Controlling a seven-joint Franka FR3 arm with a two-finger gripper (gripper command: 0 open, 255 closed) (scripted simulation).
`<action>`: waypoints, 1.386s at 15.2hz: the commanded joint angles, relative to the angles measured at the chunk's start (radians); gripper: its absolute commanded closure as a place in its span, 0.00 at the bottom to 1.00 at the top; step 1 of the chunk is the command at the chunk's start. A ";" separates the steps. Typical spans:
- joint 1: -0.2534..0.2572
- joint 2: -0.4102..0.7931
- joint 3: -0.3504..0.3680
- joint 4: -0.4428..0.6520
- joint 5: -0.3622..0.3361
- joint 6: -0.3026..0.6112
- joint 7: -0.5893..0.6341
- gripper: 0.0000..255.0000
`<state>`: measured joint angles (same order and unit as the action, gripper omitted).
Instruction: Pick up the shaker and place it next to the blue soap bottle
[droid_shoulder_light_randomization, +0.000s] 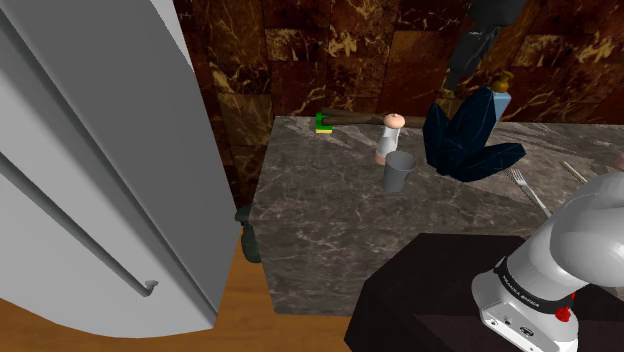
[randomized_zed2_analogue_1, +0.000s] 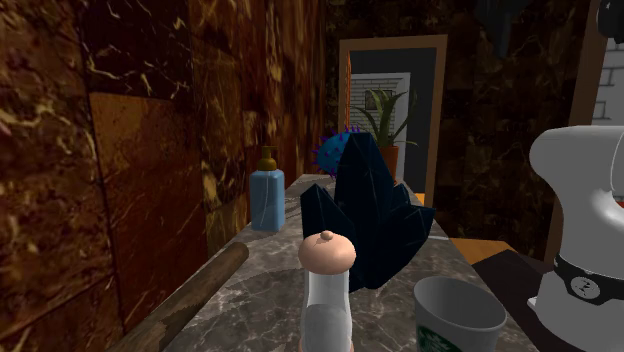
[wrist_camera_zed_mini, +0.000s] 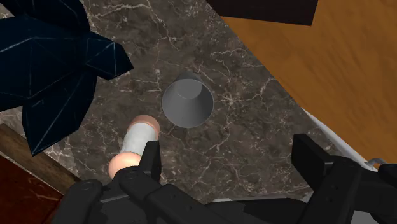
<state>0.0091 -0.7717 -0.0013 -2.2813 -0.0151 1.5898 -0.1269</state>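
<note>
Overhead, gripper (wrist_camera_zed_mini: 229, 153) hovered above counter (droid_shoulder_light_randomization: 320, 220), fingers spread wide, nothing pinched. Shaker (wrist_camera_zed_mini: 137, 143) stood upright on counter, just beside grey cup (wrist_camera_zed_mini: 186, 102), well apart from blue soap bottle (randomized_zed2_analogue_1: 267, 195).

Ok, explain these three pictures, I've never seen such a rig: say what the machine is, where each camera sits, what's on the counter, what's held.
The machine is a white robot arm on a box. One picture looks down from beside that box, one looks along the counter, one comes from a camera on the hand. On the marble counter stand a shaker, a grey cup, a dark blue angular object and a blue soap bottle; a fork lies nearby. The black gripper is open above them, holding nothing.
</note>
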 joint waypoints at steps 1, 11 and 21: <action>0.000 0.000 0.000 0.000 0.000 0.000 0.000 0.00; -0.058 0.279 -0.015 -0.027 -0.072 0.267 0.048 0.00; -0.116 0.617 -0.041 0.069 -0.151 0.472 0.115 0.00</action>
<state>-0.1014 -0.1831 -0.0395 -2.2196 -0.1579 2.0442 -0.0215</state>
